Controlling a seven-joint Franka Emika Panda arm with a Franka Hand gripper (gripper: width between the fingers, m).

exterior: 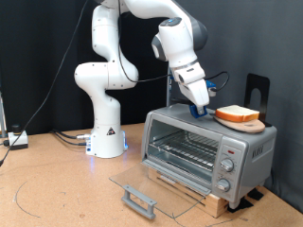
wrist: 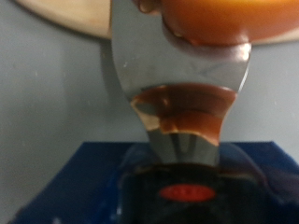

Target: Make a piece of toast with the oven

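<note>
Toast (exterior: 238, 115) atop oven (exterior: 204, 147), gripper (exterior: 204, 107) beside.

No text can be read anywhere (the oven (exterior: 208, 142) panel's markings blur).

A round tan wooden board (exterior: 239, 121) lies near the exterior view's right. A black stand (exterior: 258, 92) rises upright behind it. Cables (exterior: 57, 138) trail across the brown surface (exterior: 57, 189) at the left.
</note>
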